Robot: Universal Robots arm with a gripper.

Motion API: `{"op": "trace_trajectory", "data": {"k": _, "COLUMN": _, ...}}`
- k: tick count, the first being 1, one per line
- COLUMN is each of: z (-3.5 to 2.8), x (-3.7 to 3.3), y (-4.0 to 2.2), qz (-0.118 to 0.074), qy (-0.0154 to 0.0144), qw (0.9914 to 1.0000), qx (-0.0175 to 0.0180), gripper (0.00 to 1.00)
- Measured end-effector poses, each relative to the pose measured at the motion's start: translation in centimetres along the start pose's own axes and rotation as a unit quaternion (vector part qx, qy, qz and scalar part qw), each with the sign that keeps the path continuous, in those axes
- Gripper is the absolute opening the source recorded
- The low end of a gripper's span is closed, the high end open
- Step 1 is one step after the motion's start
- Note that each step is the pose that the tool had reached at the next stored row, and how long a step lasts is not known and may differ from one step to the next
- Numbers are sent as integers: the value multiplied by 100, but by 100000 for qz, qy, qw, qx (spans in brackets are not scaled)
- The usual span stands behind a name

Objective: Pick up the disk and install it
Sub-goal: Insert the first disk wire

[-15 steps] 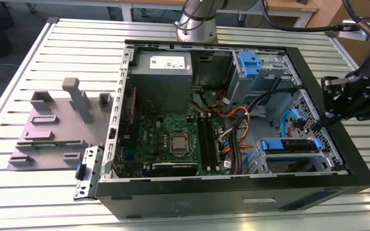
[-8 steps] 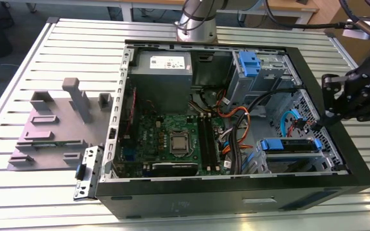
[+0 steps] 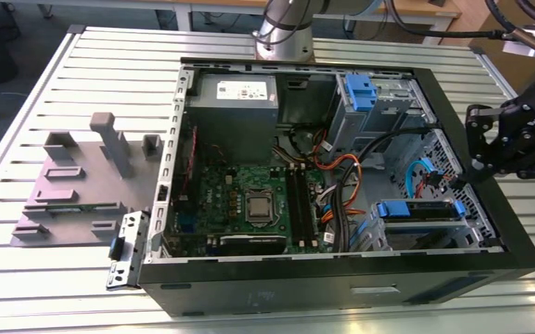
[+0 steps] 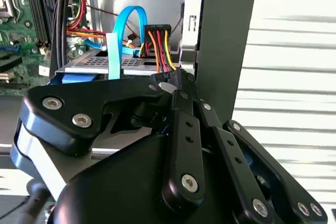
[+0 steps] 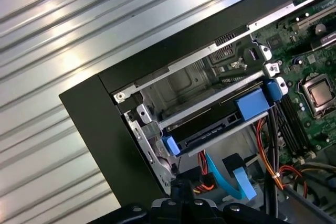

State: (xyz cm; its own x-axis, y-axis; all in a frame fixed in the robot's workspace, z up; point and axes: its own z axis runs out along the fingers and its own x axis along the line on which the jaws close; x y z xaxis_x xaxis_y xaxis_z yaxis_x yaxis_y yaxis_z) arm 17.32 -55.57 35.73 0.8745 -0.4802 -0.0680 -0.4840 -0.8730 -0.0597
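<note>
Disk [image 3: 422, 211], where now?
Inside the case [image 3: 341, 275], in the bay [image 5: 157, 95] at the case corner nearest the gripper [image 3: 462, 177]. Blue carrier handle [image 5: 254, 103] facing the case interior; no cables plugged into the disk.

And the pincer?
Tips drawn together in the second wrist view, right at the black plug of the red-yellow-orange leads, just inside the case wall. Nothing plainly seen between them; cannot tell whether pinching the plug or merely touching it.

Handling, as a guess?
Stiff metal body, probably fairly heavy for its size, smooth on its flat faces, so likely slippery there. Likely fragile to knocks, and the connectors more so. Best taken by the blue frame or its handle, or across the two long metal edges.

What else in the case?
Motherboard [image 3: 248, 202] across the case floor, with the processor in its socket mid-board. Grey power supply [image 3: 233, 97] at the case's far corner, toward the exterior view's left. Second blue-fronted bay [image 3: 360, 94] at the far corner, toward the exterior view's right. Loose wiring bundle [image 3: 337, 174] between board and bays.

Outside the case?
Grey fixture [image 3: 81, 181] with upright blocks and slots, beside the case on the exterior view's left.
</note>
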Motion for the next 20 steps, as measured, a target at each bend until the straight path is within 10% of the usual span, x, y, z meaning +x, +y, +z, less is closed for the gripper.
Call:
{"op": "trace_trajectory", "data": {"k": 14, "z": 1, "x": 0, "y": 0, "qz": 7886, "qy": 1655, "qw": 99662, "qx": -1581, "gripper": 11}}
{"op": "trace_trajectory", "data": {"k": 20, "z": 1, "x": 0, "y": 0, "qz": 10516, "qy": 1893, "qw": 99414, "qx": -1643, "gripper": 11}}
